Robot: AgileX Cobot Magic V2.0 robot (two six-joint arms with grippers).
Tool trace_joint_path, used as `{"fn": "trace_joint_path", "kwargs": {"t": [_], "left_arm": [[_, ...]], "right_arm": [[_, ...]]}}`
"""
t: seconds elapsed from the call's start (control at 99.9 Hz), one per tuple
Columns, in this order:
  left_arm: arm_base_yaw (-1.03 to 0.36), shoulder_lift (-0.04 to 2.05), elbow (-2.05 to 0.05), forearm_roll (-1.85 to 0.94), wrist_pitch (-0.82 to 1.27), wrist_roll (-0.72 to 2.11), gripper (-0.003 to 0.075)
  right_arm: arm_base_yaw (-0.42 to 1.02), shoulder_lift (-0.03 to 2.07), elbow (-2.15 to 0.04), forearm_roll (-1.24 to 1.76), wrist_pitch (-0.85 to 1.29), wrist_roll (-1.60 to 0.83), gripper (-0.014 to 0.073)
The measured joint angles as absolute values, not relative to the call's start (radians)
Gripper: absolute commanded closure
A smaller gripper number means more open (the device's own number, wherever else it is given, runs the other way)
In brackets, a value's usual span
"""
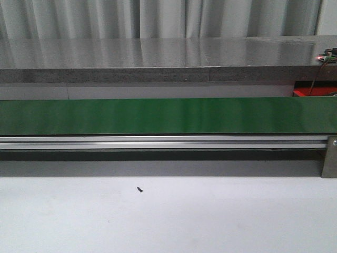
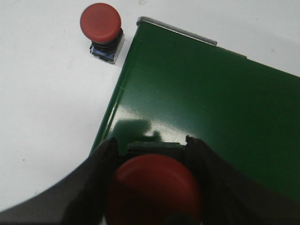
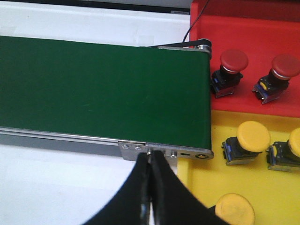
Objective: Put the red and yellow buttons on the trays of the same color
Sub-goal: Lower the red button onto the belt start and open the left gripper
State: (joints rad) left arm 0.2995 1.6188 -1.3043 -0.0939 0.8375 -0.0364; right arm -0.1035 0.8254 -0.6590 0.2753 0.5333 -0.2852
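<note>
In the left wrist view my left gripper [image 2: 152, 147] is shut on a red button [image 2: 154, 190], held over the end of the green conveyor belt [image 2: 201, 108]. Another red button [image 2: 101, 28] stands on the white table beside the belt's corner. In the right wrist view my right gripper [image 3: 150, 157] is shut and empty, hanging over the belt's metal end bracket [image 3: 164, 151]. Past the belt's end, the red tray [image 3: 253, 101] holds two red buttons [image 3: 229, 70] [image 3: 279, 75], and the yellow tray [image 3: 206, 183] holds three yellow buttons [image 3: 248, 140] [image 3: 288, 150] [image 3: 234, 211].
The front view shows the green belt [image 1: 168, 116] on its aluminium rail [image 1: 158, 142], a grey counter [image 1: 158, 60] behind it and white table [image 1: 168, 216] in front with a small black speck [image 1: 139, 189]. No gripper appears there.
</note>
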Motion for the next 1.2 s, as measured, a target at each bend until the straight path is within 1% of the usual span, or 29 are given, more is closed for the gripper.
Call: {"fn": "trace_joint_path", "kwargs": {"t": [0.15,0.3,0.39,0.42,0.45,0.46,0.47,0.49,0.54,0.56,0.61,0.68,0.901,1.201], "left_arm": [[0.298,1.623,-1.282,-0.094,0.801,-0.036,0.0530],[0.298,1.670,-1.282,-0.094,0.794,-0.013,0.0530],[0.298,1.689,-1.282,-0.094,0.794,-0.008,0.0510],[0.298,1.691,-1.282,-0.094,0.795,-0.006,0.0488],[0.298,1.691,-1.282,-0.094,0.795,0.000,0.0444],[0.298,1.691,-1.282,-0.094,0.795,0.000,0.0444],[0.298,1.691,-1.282,-0.094,0.795,0.000,0.0412],[0.298,1.691,-1.282,-0.094,0.795,0.000,0.0388],[0.298,1.691,-1.282,-0.094,0.795,0.000,0.0282],[0.298,1.691,-1.282,-0.094,0.795,0.000,0.0254],[0.298,1.691,-1.282,-0.094,0.795,0.000,0.0154],[0.298,1.691,-1.282,-0.094,0.795,0.000,0.0082],[0.298,1.689,-1.282,-0.094,0.795,0.007,0.0083],[0.325,1.617,-1.302,-0.118,0.764,-0.026,0.0083]], "right_arm": [[-0.104,0.825,-0.659,0.277,0.533,-0.285,0.0664],[-0.104,0.825,-0.659,0.277,0.533,-0.285,0.0664],[-0.104,0.825,-0.659,0.277,0.533,-0.285,0.0664],[-0.104,0.825,-0.659,0.277,0.533,-0.285,0.0664],[-0.104,0.825,-0.659,0.277,0.533,-0.285,0.0664],[-0.104,0.825,-0.659,0.277,0.533,-0.285,0.0664],[-0.104,0.825,-0.659,0.277,0.533,-0.285,0.0664],[-0.104,0.825,-0.659,0.277,0.533,-0.285,0.0664],[-0.104,0.825,-0.659,0.277,0.533,-0.285,0.0664],[-0.104,0.825,-0.659,0.277,0.533,-0.285,0.0664],[-0.104,0.825,-0.659,0.277,0.534,-0.285,0.0664],[-0.104,0.825,-0.659,0.277,0.535,-0.285,0.0664],[-0.104,0.825,-0.659,0.279,0.538,-0.285,0.0664],[-0.104,0.825,-0.659,0.279,0.538,-0.285,0.0664]]}}
